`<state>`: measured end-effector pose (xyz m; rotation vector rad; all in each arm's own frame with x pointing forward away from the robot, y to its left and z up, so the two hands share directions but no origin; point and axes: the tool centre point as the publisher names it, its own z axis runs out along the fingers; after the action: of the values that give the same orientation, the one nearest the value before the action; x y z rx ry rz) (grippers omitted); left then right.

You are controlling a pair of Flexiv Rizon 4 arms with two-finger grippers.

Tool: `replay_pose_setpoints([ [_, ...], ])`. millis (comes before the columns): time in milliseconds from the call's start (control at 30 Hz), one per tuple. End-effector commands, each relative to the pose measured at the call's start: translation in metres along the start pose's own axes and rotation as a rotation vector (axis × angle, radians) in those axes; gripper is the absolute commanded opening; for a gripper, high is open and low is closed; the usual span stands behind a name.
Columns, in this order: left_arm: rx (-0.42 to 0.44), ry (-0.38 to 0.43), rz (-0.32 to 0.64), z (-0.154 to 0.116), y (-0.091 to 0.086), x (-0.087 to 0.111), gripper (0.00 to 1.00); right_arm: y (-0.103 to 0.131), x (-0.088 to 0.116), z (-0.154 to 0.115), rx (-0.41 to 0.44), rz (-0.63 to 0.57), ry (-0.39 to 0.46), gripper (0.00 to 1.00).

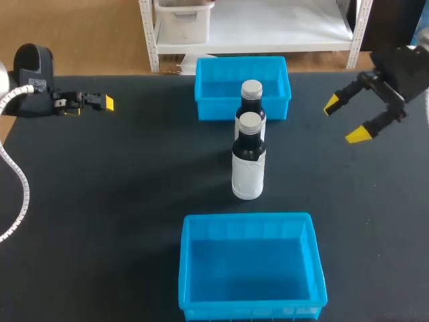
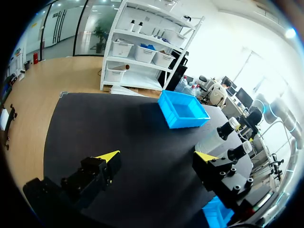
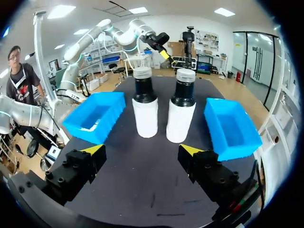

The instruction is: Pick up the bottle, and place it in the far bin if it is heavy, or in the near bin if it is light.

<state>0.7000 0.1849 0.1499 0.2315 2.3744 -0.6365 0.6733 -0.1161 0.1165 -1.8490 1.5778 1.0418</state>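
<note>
The black table (image 1: 120,201) carries a blue near bin (image 1: 249,310) and a smaller blue far bin (image 1: 214,107). Between them stand two upright dark bottles with white labels, the nearer bottle (image 1: 249,161) just in front of the farther bottle (image 1: 251,94). The left hand (image 1: 100,102) hovers at the far left with its fingers spread, and the right hand (image 1: 345,121) hovers at the far right, likewise spread.

The left arm (image 1: 30,84) comes in over the desk's (image 1: 100,221) left edge near the far-left corner. The left claw (image 1: 100,102) is tilted downward and points across toward the right edge. Seen from its own wrist, its yellow-tipped fingers (image 2: 108,156) stand wide apart. The right arm (image 1: 405,70) hangs above the far-right corner. The right claw (image 1: 345,121) is angled inward toward the desk's middle, its fingers (image 3: 190,150) spread wide as well.
</note>
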Motion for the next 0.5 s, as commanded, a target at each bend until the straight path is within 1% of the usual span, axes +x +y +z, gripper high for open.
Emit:
replay_pose_setpoints([
  [33, 0.000, 0.000, 0.000, 0.000, 0.000, 0.000, 1.00, 0.007, -0.012, 0.022, 0.262, 0.005, 0.090, 1.00],
  [233, 0.000, 0.000, 0.000, 0.000, 0.000, 0.000, 1.00, 0.006, -0.029, 0.038, 0.269, -0.006, 0.041, 1.00],
  [500, 0.000, 0.000, 0.000, 0.000, 0.000, 0.000, 1.00, 0.009, -0.051, 0.058, 0.235, 0.000, -0.041, 1.00],
])
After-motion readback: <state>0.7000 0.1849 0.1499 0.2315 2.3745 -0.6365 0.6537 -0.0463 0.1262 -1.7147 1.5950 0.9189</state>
